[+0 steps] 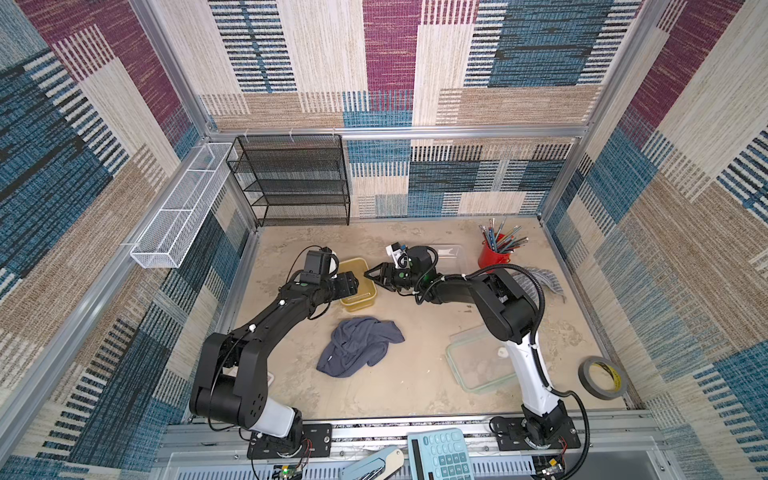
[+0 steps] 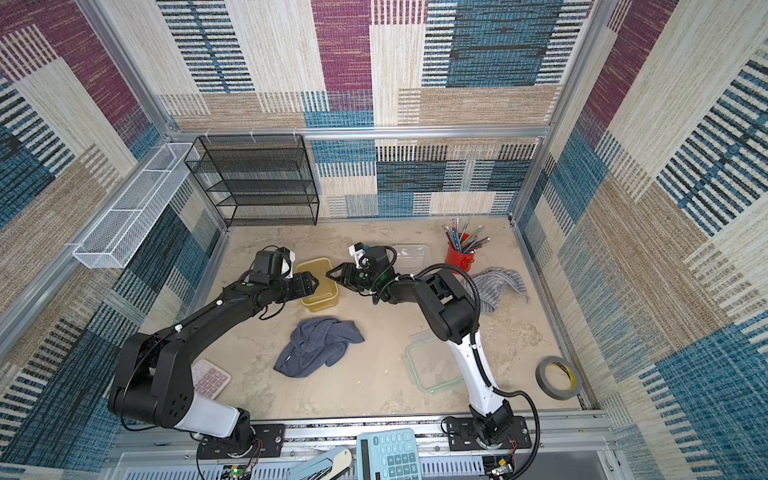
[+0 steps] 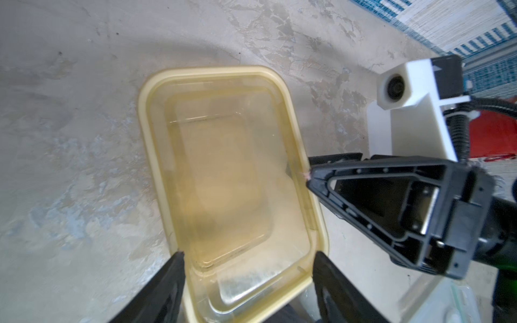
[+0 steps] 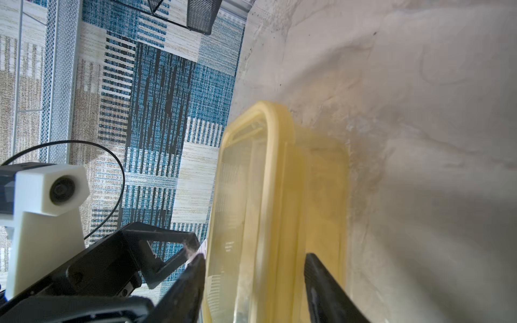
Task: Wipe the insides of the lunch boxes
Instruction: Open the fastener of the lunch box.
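Amber lunch box (image 1: pixel 361 297) sits open on the table (image 1: pixel 415 395) at about 10 o'clock from its middle, with the clear lunch box (image 1: pixel 451 253) toward 2 o'clock of it and the dark blue cloth (image 1: pixel 357 351) lying loose at its 6 o'clock. My left gripper (image 3: pixel 249 253) is at its 9 o'clock side, fingers spread wide to either side of one end, and I cannot tell whether they press it. My right gripper (image 4: pixel 253 256) is at its 3 o'clock side, jaws parted and holding nothing, one fingertip (image 3: pixel 312 179) at the long rim.
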Robot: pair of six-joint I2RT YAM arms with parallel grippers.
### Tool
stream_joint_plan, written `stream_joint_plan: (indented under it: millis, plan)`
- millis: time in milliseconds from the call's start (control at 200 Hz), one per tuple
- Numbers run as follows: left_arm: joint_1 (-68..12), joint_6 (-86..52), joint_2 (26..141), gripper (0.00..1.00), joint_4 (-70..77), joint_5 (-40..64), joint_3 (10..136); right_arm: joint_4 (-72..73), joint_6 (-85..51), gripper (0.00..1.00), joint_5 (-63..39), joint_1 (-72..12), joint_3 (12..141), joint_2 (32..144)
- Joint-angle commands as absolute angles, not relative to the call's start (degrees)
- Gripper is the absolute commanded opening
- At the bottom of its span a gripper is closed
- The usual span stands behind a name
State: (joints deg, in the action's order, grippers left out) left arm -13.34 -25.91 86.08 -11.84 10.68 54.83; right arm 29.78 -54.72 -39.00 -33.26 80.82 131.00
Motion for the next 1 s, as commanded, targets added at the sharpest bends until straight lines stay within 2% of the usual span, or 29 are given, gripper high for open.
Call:
stream_joint_plan:
  millis: [0, 295, 706, 992]
  plan:
    - [-13.2, -26.2, 85.4, 0.74, -14.3, 9.8, 56.2, 34.8, -57.7, 0.63, -40.3, -32.7, 79.5, 131.4]
    - [-14.1, -26.9, 85.3, 0.68, -14.1, 12.3, 57.3, 41.8, -62.1, 0.63, -40.5, -32.4, 76.2, 131.3]
    - [-14.8, -29.7, 87.3, 0.55, -9.6, 14.9, 55.4, 49.1, -66.7, 0.52, -40.4, -32.8, 72.9, 131.6]
    - [-14.5, -30.7, 85.6, 0.54, -7.1, 13.8, 55.0, 49.3, -66.1, 0.5, -41.0, -33.1, 73.7, 132.1]
